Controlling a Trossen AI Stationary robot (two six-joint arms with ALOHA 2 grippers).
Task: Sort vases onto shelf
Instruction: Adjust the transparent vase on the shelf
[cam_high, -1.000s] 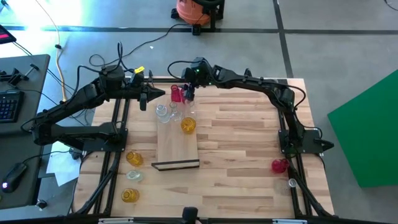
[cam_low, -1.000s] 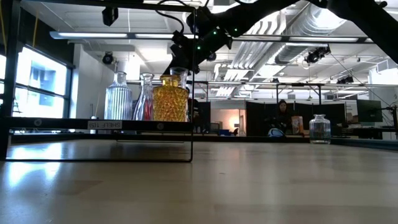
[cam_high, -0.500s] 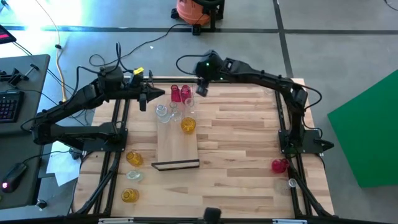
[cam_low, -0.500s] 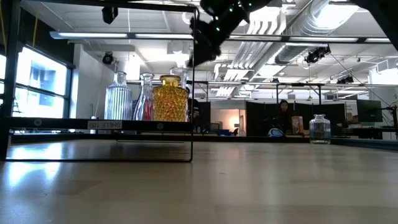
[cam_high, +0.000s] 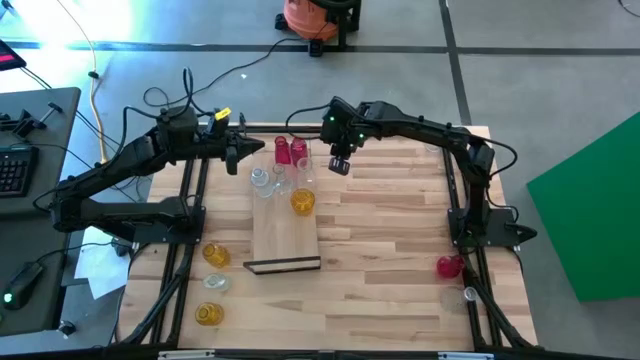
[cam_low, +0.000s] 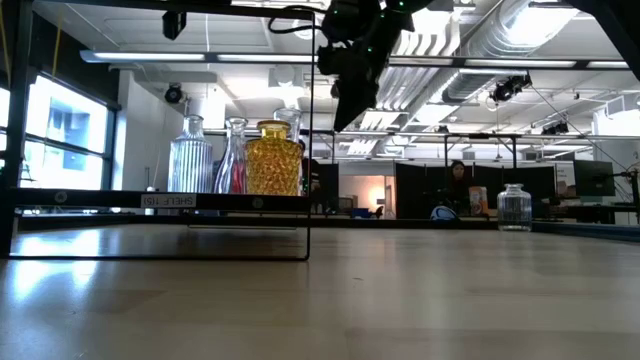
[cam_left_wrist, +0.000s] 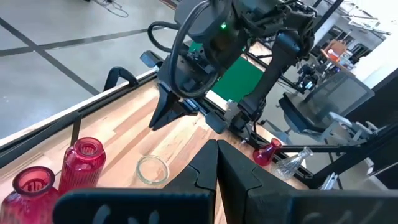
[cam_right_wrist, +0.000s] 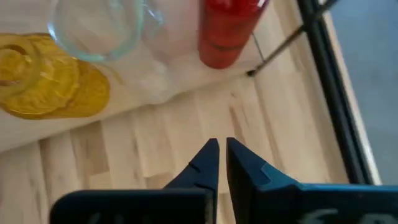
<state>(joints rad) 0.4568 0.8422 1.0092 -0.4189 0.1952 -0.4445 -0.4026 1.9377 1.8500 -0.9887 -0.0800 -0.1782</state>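
Observation:
The shelf (cam_high: 285, 238), a light-wood board with a dark strip at its near end, carries several vases standing on their bases at its far end: two red (cam_high: 283, 150) (cam_high: 299, 150), clear ones (cam_high: 260, 180) and an amber one (cam_high: 303, 202). My right gripper (cam_high: 340, 165) hangs shut and holding nothing, pointing down over the bare table just right of the red vases; its wrist view shows a red vase (cam_right_wrist: 227, 31), a clear one (cam_right_wrist: 99, 28) and an amber one (cam_right_wrist: 43, 78) ahead. My left gripper (cam_high: 262, 153) waits shut at the shelf's far left.
Loose vases lie beside the left arm's base, two amber (cam_high: 216, 254) (cam_high: 207, 314) and one clear (cam_high: 214, 283). A red vase (cam_high: 449, 266) and a clear vase (cam_high: 469, 294) lie near the right arm's base. Bare slats stretch right of the shelf (cam_high: 390, 230).
My right gripper has drawn back from the red vases toward the table's right edge, tipped to point more steeply down and shut its fingers. The red vase it stood at stays upright on the shelf.

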